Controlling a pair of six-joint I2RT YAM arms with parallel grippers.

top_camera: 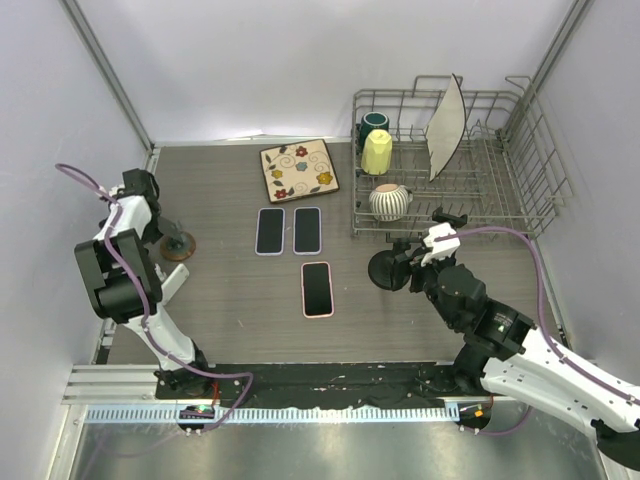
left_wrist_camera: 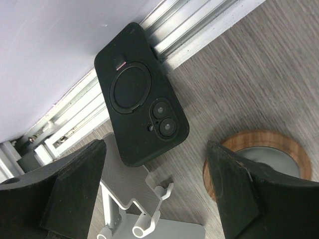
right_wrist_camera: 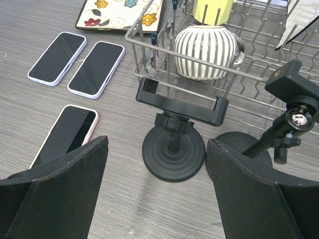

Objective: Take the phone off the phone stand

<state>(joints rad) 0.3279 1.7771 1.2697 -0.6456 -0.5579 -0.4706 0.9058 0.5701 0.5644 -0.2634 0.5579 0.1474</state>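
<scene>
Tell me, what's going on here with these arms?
Two robot arms are dealing with phones and stands. The left gripper hangs open over a black-cased phone, back showing, by the wall rail, beside a silver stand. The right gripper, also open, faces an empty black clamp stand. Three more phones lie flat on the table. Nothing is held.

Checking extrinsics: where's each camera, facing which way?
Top external: above, behind the bases, looking down at grey wooden table; left arm, right arm show.
Left wrist: on left arm, facing a black-cased phone; open left claw frames it.
Right wrist: facing a black round-based clamp stand; open right claw shows.
Shared by top and right wrist: pink-edged phone.
</scene>
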